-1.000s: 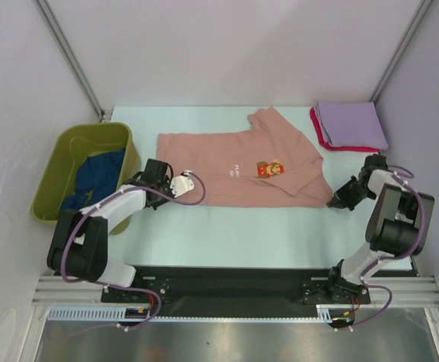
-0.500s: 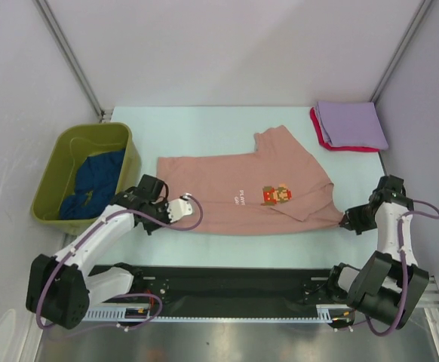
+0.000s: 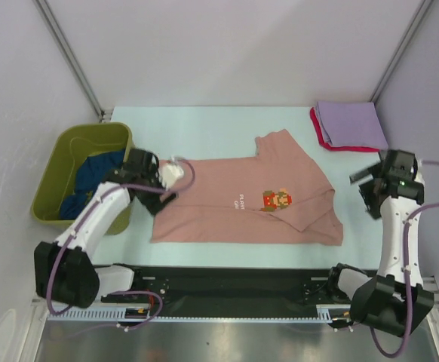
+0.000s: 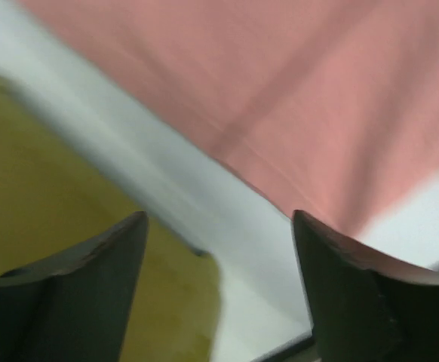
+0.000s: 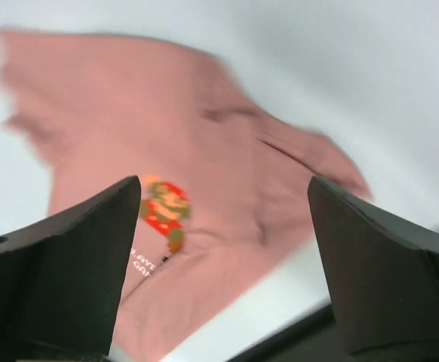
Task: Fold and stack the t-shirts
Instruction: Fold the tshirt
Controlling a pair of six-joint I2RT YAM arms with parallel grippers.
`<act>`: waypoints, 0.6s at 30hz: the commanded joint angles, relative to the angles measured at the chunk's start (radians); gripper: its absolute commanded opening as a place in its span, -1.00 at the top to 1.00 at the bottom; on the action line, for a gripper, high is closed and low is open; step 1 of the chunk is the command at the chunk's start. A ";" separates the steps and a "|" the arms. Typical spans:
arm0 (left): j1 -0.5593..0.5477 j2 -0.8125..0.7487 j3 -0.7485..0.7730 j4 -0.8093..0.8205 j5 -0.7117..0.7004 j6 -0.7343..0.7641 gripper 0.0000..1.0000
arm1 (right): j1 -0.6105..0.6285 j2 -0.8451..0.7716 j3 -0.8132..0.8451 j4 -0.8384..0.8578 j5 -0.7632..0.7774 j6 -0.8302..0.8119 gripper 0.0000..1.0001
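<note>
The salmon-pink t-shirt (image 3: 242,207) lies spread flat across the middle of the table, its printed figure facing up. At the back right a folded lavender t-shirt (image 3: 349,124) rests on a red one (image 3: 317,134). A dark blue t-shirt (image 3: 91,181) lies in the olive tub (image 3: 91,130). My left gripper (image 3: 161,194) hovers open at the pink shirt's left edge, beside the tub. My right gripper (image 3: 366,192) is open, raised just right of the shirt. In the blurred wrist views, the left gripper (image 4: 219,256) and the right gripper (image 5: 223,249) hold nothing above the pink shirt (image 5: 189,188).
The olive tub (image 4: 53,188) stands at the table's left edge, close to my left wrist. Grey walls with metal posts close in the back and sides. The black rail (image 3: 234,283) with the arm bases runs along the near edge.
Both grippers opened and let go of the pink shirt after dragging it toward the near edge. The left one rose almost straight up, the right one lifted away to the right.
</note>
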 commanded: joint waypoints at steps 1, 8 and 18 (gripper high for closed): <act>0.069 0.154 0.259 0.227 -0.046 -0.305 -0.57 | 0.149 0.045 0.122 0.319 -0.087 -0.239 -0.95; 0.083 0.518 0.577 0.191 -0.113 -0.551 -0.26 | 0.335 0.568 0.634 0.272 -0.087 -0.518 -0.66; 0.146 0.885 0.853 0.148 -0.187 -0.597 -0.38 | 0.419 1.303 1.374 0.028 -0.136 -0.647 -0.06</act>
